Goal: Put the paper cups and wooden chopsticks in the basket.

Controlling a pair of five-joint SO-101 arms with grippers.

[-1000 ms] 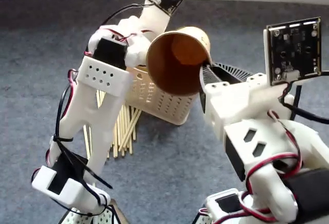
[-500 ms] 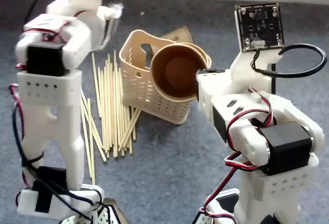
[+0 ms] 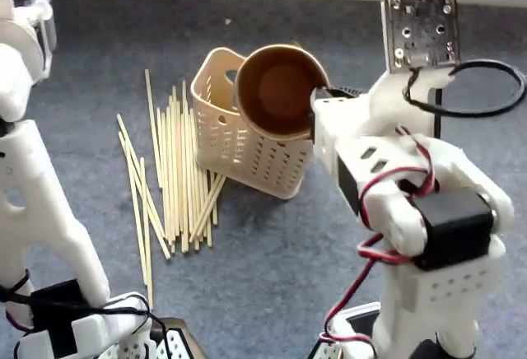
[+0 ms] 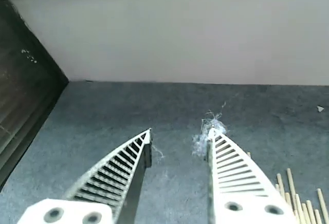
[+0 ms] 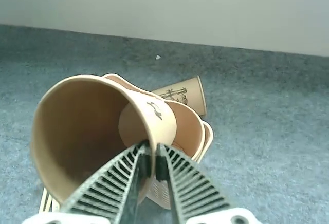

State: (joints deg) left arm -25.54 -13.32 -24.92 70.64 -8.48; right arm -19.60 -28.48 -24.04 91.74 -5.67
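With the right gripper (image 5: 152, 158) pinched on the rim of a paper cup (image 3: 276, 95) tilted above the basket (image 3: 247, 157), the cup-placing step seems underway, calling next for lowering and release, while the left gripper (image 4: 177, 141) gapes empty and the chopsticks (image 3: 177, 178) lie beside the basket.

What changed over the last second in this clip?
The left arm swung away from over the basket to the high view's left edge; the left hand is open, empty. The right hand kept its grip on the paper cup above the basket. Basket and chopsticks stayed put.
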